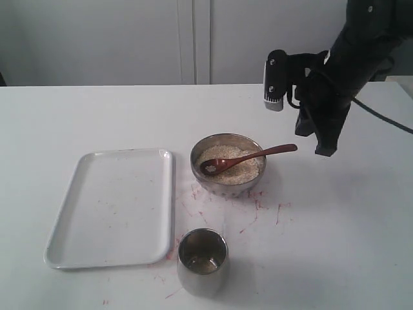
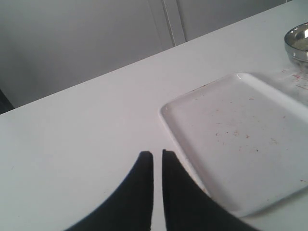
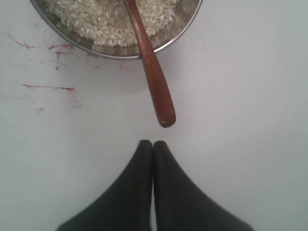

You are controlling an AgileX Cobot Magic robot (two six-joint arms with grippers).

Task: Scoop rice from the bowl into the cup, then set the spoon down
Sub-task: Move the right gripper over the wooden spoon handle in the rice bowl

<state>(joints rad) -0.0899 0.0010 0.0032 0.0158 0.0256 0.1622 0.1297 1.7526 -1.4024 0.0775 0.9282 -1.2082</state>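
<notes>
Hovering just beyond the handle's tip, the right gripper [image 3: 153, 142] is carrying nothing, its two dark fingers pressed together. The small reddish-brown wooden spoon [image 1: 248, 157] is lying in the round shiny steel bowl [image 1: 222, 187]. Its head is resting on the off-white uncooked rice [image 1: 242, 169], and its slim handle is sticking out over the rim towards that gripper, close but not touching. The narrow straight-sided steel cup [image 1: 200, 284] is standing apart from the bowl, beside a corner of the flat white rectangular tray [image 1: 110, 206]; whether any grains are lying in it is hard to tell. The left gripper [image 2: 157, 154] is hovering high on the side of the tray away from the bowl, its fingers drawn almost together on nothing.

Judging from this, the step in hand is the reach for the spoon, with no scoop begun. The next move is calling for the right fingers to part, drop around the handle near its end, and close without tipping the head out of the rice.
</notes>
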